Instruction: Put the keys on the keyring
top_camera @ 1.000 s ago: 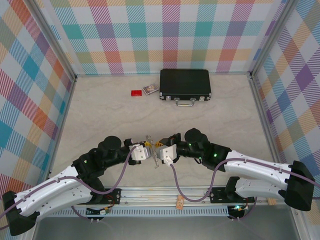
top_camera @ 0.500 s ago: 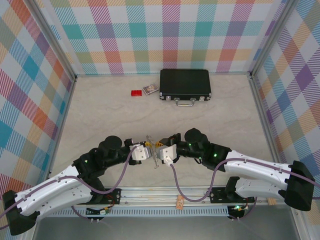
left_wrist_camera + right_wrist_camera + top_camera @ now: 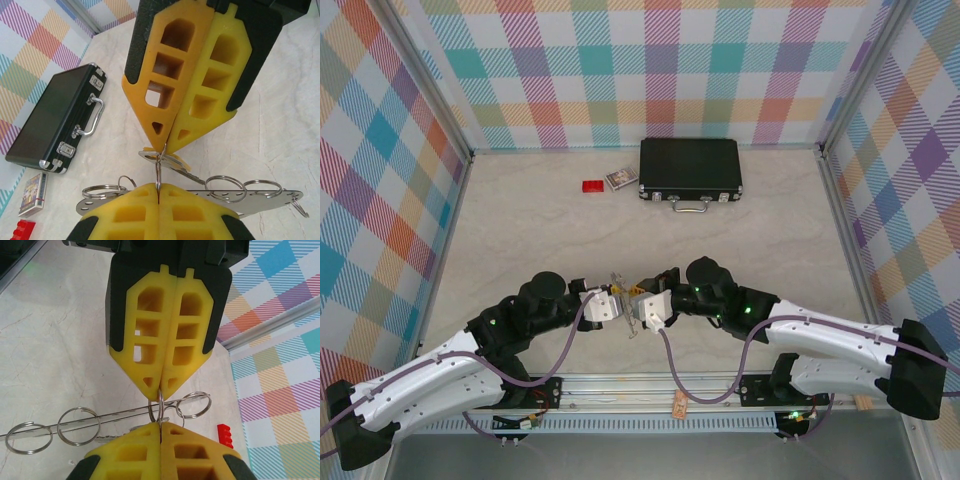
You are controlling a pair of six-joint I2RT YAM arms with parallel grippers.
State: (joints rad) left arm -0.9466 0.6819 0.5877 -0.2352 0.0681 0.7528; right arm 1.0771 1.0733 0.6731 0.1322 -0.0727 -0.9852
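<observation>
Right now I have both arms folded inward over the near middle of the desk (image 3: 520, 230), the two pincers meeting tip to tip. The left pincer (image 3: 617, 300) is clenched, its yellow pads pressed flat together. The right pincer (image 3: 638, 300) is clenched the same way, with no gap along its seam.

Between them hangs the keyring (image 3: 260, 196), which from my left wrist camera reads as a flat silver strip with holes, carrying several loose wire rings (image 3: 225, 186). The strip runs sideways just behind the left fingertips. One thin wire loop (image 3: 161, 407) stands upright between the facing tips and runs into the closed seam of each pincer, so both are nipping the keyring at that one loop.

A small flat silver piece (image 3: 172, 167) lies right at the right pincer's tips; it looks like one of the keys, though I cannot tell whether it is threaded on the loop.

Well apart, at the far edge of the desk, a black case (image 3: 690, 168) lies flat with its silver handle toward me. A small card box (image 3: 621, 179) and a red block (image 3: 592, 186) sit just to its left.
</observation>
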